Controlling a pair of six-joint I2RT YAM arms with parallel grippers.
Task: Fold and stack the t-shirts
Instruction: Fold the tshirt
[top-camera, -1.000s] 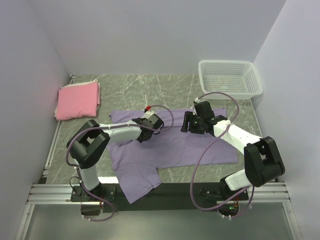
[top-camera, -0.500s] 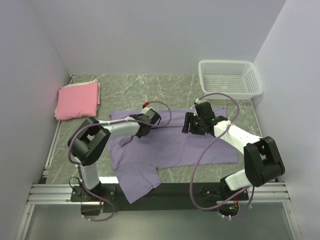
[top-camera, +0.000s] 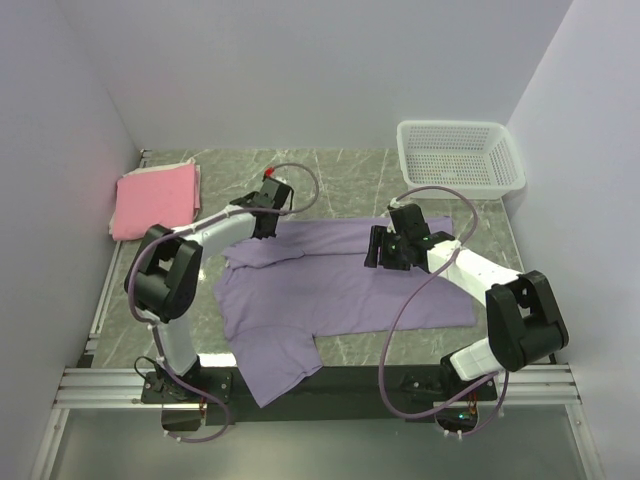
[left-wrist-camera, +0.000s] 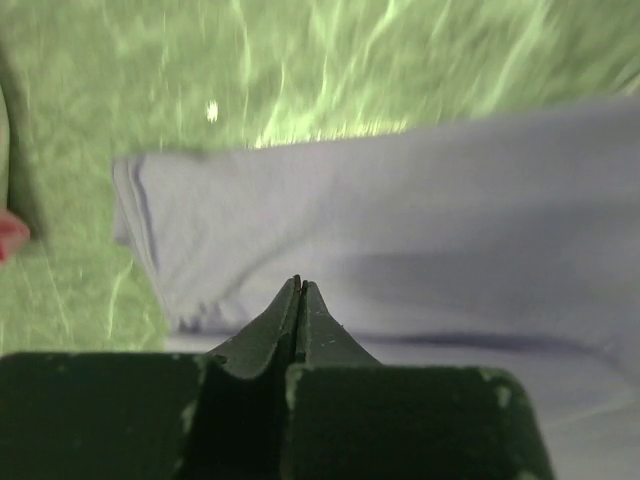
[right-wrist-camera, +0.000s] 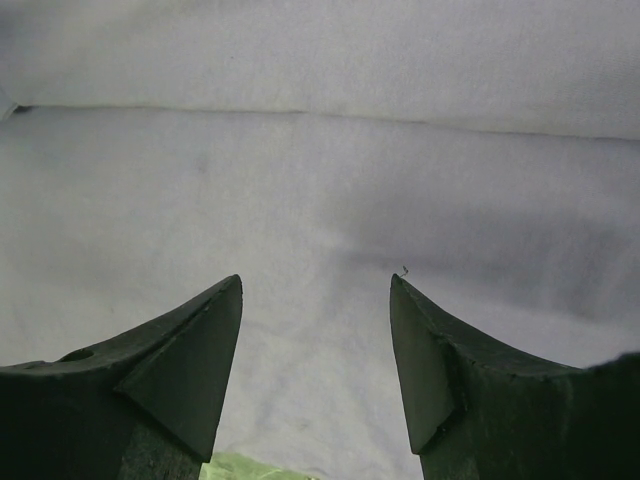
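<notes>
Left end effector (left-wrist-camera: 300, 284) clenched at lavender shirt (top-camera: 350, 290) far edge; right end effector (right-wrist-camera: 315, 283) released, mid-shirt.

You're looking at a robot test cell in a lab rather than a home: plain white panels (top-camera: 300, 70) close in a green marble-patterned desk (top-camera: 340, 170) on three sides. A left arm (top-camera: 175, 285) and a right arm (top-camera: 520, 320) are bolted to an aluminium rail (top-camera: 320, 385) at its near edge, trailing loose cables (top-camera: 400, 330). A white mesh basket (top-camera: 460, 155) sits in the far right corner.
</notes>
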